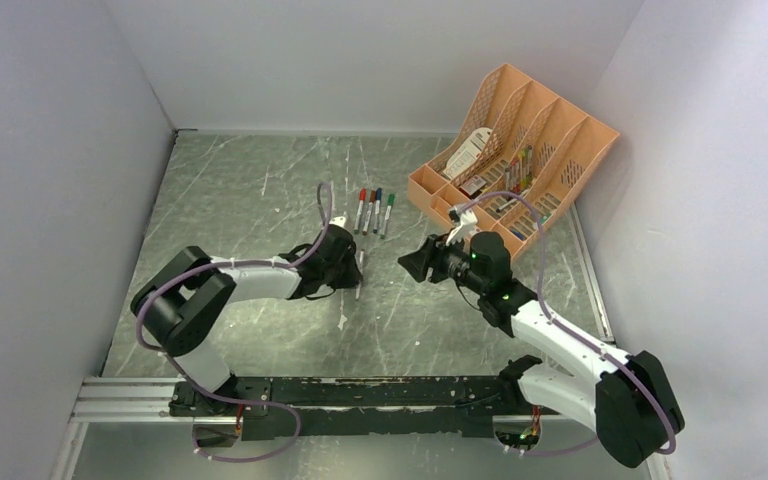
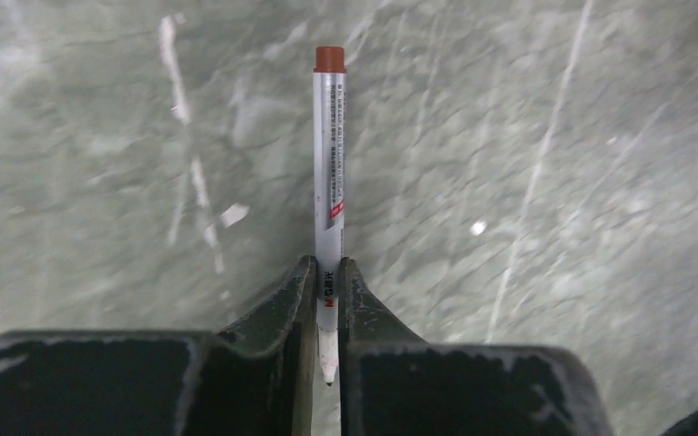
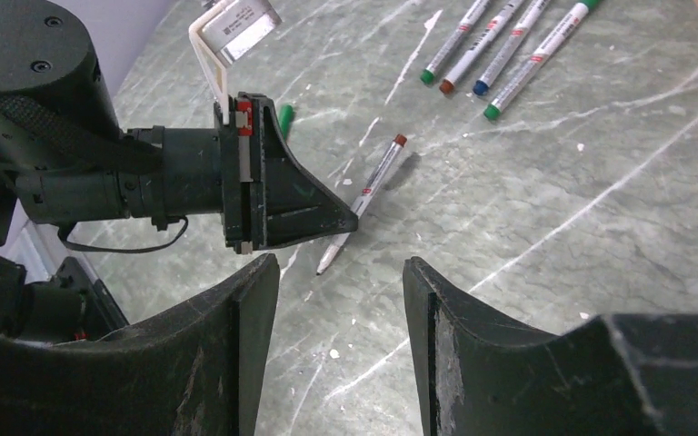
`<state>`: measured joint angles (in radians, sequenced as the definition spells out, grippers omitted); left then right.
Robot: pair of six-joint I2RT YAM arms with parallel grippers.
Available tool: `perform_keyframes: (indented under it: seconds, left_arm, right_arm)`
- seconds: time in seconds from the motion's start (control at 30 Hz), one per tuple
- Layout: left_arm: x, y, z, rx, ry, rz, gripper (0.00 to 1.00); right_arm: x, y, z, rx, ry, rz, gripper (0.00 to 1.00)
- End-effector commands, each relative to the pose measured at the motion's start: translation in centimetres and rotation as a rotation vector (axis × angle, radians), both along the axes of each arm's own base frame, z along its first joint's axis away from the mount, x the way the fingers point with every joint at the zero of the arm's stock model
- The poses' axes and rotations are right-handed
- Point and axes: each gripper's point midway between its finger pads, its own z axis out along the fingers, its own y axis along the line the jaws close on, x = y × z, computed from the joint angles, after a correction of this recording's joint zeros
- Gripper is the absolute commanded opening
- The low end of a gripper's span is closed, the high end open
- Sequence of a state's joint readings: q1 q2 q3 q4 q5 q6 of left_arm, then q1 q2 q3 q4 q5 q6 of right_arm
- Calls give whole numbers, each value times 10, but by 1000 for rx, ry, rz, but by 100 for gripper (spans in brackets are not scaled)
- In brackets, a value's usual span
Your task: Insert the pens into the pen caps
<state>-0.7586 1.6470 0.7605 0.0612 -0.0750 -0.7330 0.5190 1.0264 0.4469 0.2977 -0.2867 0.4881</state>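
My left gripper (image 2: 328, 272) is shut on a thin whitish-grey pen (image 2: 330, 154). The pen's brown-red end points away from the wrist and its bare tip lies back between the fingers. From above, that gripper (image 1: 356, 263) sits at the table's middle with the pen (image 1: 360, 282) sticking out toward the near edge. In the right wrist view the pen (image 3: 377, 186) slants low over the table, pinched by the left gripper (image 3: 353, 218). My right gripper (image 3: 341, 272) is open and empty, facing it from a short way to the right (image 1: 407, 266). A small green cap (image 3: 285, 118) lies behind the left gripper.
Several more pens (image 1: 374, 211) lie side by side in a row just beyond the grippers, also seen in the right wrist view (image 3: 500, 54). An orange organiser (image 1: 545, 140) with bunched coloured pens stands at the back right. White walls enclose the green marbled table (image 1: 250, 190).
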Motion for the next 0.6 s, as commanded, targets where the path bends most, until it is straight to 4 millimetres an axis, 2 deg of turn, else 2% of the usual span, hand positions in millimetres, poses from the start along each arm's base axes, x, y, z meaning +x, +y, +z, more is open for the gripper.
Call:
perform_keyframes:
  seconds: [0.0, 0.1, 0.17, 0.23, 0.4, 0.5, 0.57]
  left_arm:
    - [7, -39, 8, -173, 7, 46, 21]
    - [10, -44, 14, -177, -20, 59, 36]
    - [13, -47, 21, -176, -42, 47, 50]
    - [15, -48, 30, -166, -60, 32, 55]
    - [23, -39, 60, -132, -147, 35, 57]
    - [31, -21, 77, -46, -228, 46, 57]
    - [41, -2, 82, 39, -273, 66, 57]
  right_arm:
    - [-3, -12, -14, -55, 28, -45, 53]
    - [-4, -15, -28, -94, 66, -56, 54]
    - [-5, -15, -40, -130, 96, -56, 55]
    - [-5, -12, -54, -173, 122, -54, 56]
    - [0, 2, -77, -272, 135, -55, 56]
    - [5, 13, -90, -353, 137, -47, 57]
    - [8, 22, -96, -387, 132, -43, 57]
